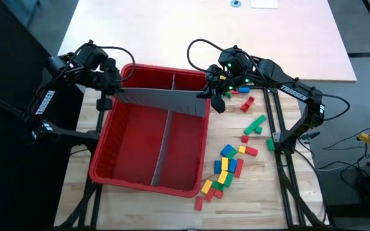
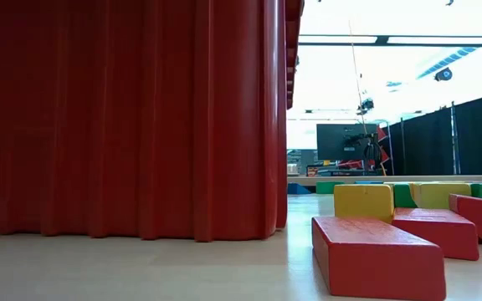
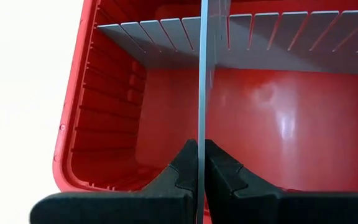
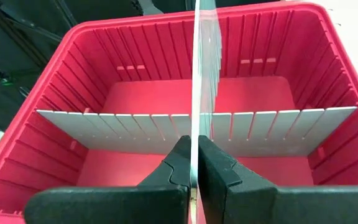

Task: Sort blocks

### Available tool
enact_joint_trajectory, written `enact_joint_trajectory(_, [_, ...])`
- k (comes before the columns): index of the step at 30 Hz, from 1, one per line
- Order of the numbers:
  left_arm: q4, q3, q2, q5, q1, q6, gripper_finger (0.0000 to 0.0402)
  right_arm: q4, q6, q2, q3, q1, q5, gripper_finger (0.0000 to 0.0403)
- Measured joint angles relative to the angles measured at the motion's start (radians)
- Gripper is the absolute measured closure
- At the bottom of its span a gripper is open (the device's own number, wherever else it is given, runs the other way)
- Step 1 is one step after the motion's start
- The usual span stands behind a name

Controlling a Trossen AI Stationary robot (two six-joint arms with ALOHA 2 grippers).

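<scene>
Low view: pale wooden table, bright room.

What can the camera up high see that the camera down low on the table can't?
Only the high view shows both arms: the left gripper and right gripper each pinch an end of the grey divider panel over the bin. Only the low view shows the room behind, with a dark screen. Both show the red bin and the blocks beside it.

A light wooden table was occupied by a red bin, and beside it blocks in red, green, blue and yellow were scattered loosely.
</scene>
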Motion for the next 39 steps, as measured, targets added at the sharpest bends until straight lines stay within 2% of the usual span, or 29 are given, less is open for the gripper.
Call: enact_joint_trajectory(39, [0.006,0.000,0.000,0.006,-0.001,-0.005,0.0401,0.014,-0.033,-0.005,-0.011,-0.035,0.027,0.0403])
